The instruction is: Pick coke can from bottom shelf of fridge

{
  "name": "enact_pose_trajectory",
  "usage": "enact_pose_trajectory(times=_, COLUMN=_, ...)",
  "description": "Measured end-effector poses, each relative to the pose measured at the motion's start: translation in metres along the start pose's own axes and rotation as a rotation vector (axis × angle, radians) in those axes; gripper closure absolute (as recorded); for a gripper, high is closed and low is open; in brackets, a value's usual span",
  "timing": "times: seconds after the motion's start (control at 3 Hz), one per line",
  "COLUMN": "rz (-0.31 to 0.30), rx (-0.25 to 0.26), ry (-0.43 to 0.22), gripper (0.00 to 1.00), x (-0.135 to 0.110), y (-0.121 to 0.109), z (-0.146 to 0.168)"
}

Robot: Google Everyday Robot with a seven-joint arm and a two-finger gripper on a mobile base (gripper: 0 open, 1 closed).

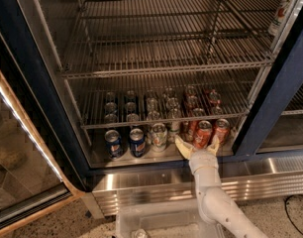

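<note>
The fridge (27, 83) stands open, with a dark blue frame and wire racks. On its bottom shelf (166, 155) stand rows of cans. At the front right are red coke cans: one (203, 134) right ahead of my gripper and another (221, 131) to its right. My gripper (197, 146) reaches in from below on a white arm. Its pale fingers (183, 147) are spread on either side of the lower part of the front coke can. It is open and holds nothing.
Two blue cans (113, 143) and a pale green-white can (159, 136) stand at the shelf's front left. More cans fill the rows behind. A wire rack (161, 119) hangs low over the cans. The ribbed steel base (141, 182) lies below the shelf. The glass door (13, 148) is open at left.
</note>
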State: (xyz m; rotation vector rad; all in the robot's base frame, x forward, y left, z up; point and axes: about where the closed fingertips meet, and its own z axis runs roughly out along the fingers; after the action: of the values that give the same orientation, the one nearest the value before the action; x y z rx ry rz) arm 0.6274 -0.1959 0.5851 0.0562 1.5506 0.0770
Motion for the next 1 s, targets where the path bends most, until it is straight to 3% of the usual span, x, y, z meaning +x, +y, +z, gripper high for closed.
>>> enact_pose_trajectory(times=1.0, rz=0.038, rx=-0.003, ry=-0.016, gripper=0.14, x=0.001, y=-0.006, z=0.019)
